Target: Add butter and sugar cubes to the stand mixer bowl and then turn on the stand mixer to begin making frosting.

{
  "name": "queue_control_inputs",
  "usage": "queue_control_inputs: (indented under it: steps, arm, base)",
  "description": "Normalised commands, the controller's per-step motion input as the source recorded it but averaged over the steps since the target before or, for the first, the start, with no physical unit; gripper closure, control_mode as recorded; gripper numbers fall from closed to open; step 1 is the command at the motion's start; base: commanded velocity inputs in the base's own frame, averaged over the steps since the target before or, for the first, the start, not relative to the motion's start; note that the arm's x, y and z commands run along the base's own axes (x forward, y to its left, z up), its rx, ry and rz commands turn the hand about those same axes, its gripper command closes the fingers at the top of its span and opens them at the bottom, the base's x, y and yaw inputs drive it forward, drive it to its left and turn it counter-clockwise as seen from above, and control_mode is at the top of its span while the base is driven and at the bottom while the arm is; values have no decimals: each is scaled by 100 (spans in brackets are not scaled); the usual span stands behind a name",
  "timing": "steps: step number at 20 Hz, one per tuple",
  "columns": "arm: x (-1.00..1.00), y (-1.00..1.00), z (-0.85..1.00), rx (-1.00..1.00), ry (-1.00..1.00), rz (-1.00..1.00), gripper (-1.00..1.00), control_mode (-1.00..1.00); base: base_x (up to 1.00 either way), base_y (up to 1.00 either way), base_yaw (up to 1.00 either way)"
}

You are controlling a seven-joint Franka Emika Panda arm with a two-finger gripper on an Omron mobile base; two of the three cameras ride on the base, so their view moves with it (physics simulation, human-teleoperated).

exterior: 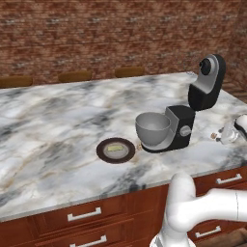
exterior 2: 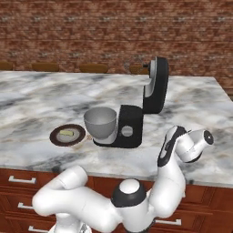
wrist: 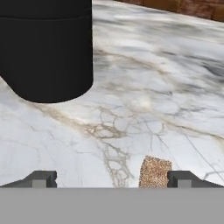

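Observation:
The black stand mixer (exterior: 193, 108) stands on the marble counter with its head tilted up; it also shows as a black mass (wrist: 46, 48) in the hand view. The grey stand mixer bowl (exterior: 154, 128) sits on the mixer's base. Left of it, the butter (exterior: 115, 148), a pale yellow block, lies on a dark brown plate (exterior: 103, 153). A brown speckled sugar cube (wrist: 154, 172) lies on the counter right of the mixer. My gripper (wrist: 111, 179) hangs low over it, open. The cube is between the fingertips, nearer the right one and not gripped.
The counter's front edge runs above wooden drawers (exterior: 84, 214). Several wooden chair backs (exterior: 75, 76) line the far edge, with a brick wall behind them. Bare marble stretches left of the plate.

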Motion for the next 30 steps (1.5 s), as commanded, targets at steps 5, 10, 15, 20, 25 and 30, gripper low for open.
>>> queue_control_inputs:
  steps: [5,10,15,20,25,30]
  arm:
    - [19,-7,-23,0,0,0,-100,-100]
    - [7,0,-21,1,0,0,-100,-100]
    - [17,-4,-18,2,0,0,-100,-100]
    - [24,-7,-19,1,0,0,-100,-100]
    - [28,-13,-14,2,0,0,-100,-100]
    - [7,-3,-22,1,1,0,100,-100]
  base:
    - [0,0,0]
    - [0,0,0]
    - [0,0,0]
    - [0,0,0]
    - [0,0,0]
    - [0,0,0]
